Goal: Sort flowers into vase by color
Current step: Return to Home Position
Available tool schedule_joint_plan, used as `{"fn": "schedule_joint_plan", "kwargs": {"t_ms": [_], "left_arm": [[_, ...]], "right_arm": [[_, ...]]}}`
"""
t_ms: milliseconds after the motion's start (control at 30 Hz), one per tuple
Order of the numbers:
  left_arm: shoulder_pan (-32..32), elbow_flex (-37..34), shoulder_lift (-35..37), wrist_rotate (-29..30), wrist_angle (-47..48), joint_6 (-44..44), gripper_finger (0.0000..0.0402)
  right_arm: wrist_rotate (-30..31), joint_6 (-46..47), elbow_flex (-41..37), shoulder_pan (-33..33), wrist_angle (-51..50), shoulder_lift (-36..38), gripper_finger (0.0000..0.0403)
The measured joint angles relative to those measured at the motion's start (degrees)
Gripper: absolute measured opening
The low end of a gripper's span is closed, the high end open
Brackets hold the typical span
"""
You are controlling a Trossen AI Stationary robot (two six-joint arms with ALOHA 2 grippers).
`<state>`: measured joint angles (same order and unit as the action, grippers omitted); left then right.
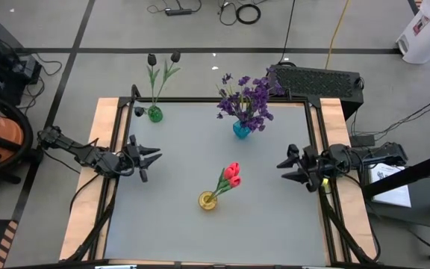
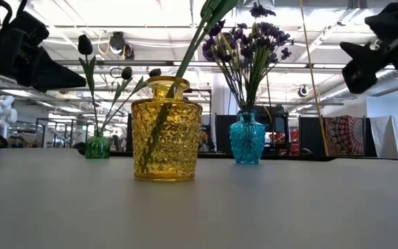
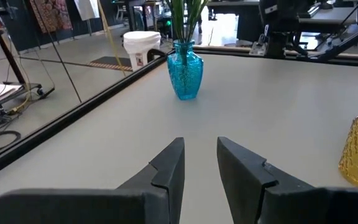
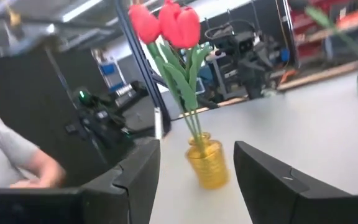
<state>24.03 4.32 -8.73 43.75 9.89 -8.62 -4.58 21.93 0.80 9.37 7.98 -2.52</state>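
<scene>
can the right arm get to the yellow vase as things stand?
Probably yes. The right arm sits at the right edge of the table, jaws open and facing the yellow vase, with nothing standing between. Only the pink tulips leaning its way might brush.

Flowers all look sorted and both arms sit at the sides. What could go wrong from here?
1. The red-pink tulips lean well out of the yellow vase, and the open right gripper faces them; a stray sweep inward could tip the vase.
2. The green vase with the tall near-black tulips stands close to the far edge of the table, not far from the open left gripper; a bump there might push it off.
</scene>
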Motion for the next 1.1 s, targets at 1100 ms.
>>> {"fn": "schedule_joint_plan", "kwargs": {"t_ms": [1100], "left_arm": [[-0.01, 0.00, 0.01, 0.00, -0.02, 0.04, 0.0102]], "right_arm": [[-3.65, 6.80, 1.15, -0.04, -3.47, 0.11, 0.0196]]}}
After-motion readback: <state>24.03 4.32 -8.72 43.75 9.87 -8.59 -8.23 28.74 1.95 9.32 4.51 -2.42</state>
